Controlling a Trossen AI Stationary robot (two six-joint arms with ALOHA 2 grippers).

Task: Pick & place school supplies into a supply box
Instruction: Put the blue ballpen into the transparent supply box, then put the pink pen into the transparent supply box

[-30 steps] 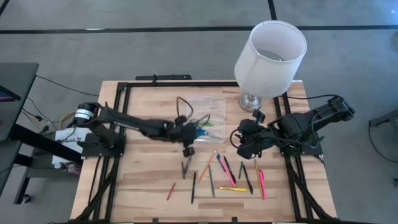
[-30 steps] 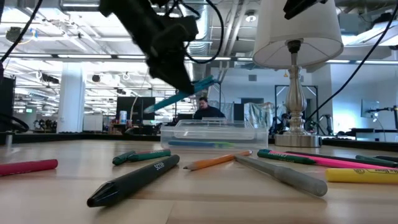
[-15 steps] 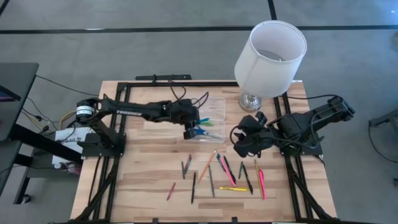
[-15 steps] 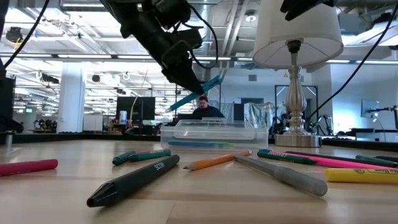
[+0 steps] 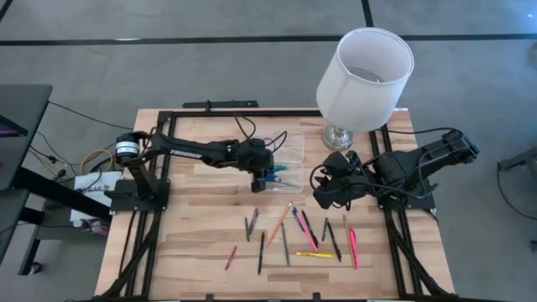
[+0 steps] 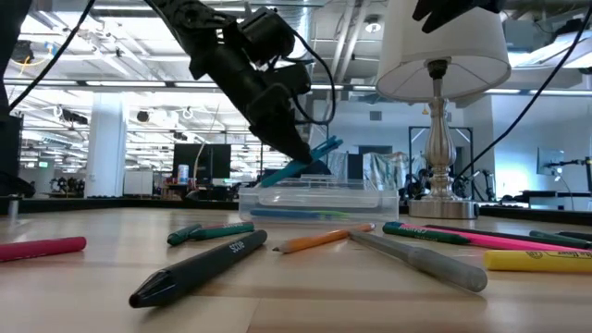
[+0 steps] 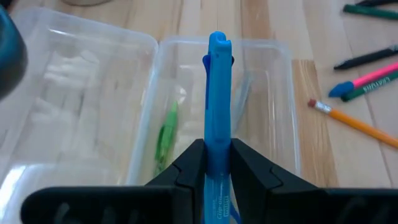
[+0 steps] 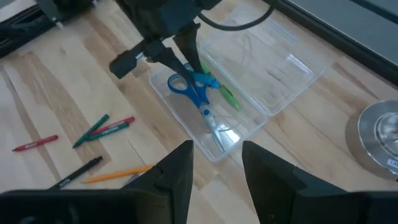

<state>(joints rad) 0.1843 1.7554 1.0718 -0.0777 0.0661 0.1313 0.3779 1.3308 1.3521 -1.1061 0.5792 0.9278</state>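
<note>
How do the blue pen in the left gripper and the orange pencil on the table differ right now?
The blue pen is clamped between the left gripper's fingers, lifted over the supply box; the orange pencil lies loose on the wood outside the box. The pen is wider and all blue; the pencil is slimmer, with a pink eraser end. Both are long writing tools.

The left arm is being stretched from its base at the left of the high view toward the middle of the frame, with the left gripper (image 5: 260, 178) pointing downward; in the low view it is being angled down from the upper left. Its fingers (image 7: 186, 171) are being pressed together around something thin. The right arm is being kept folded at the right of the high view, with the right gripper (image 5: 323, 191) being held with its fingers (image 8: 177, 171) parted.
</note>
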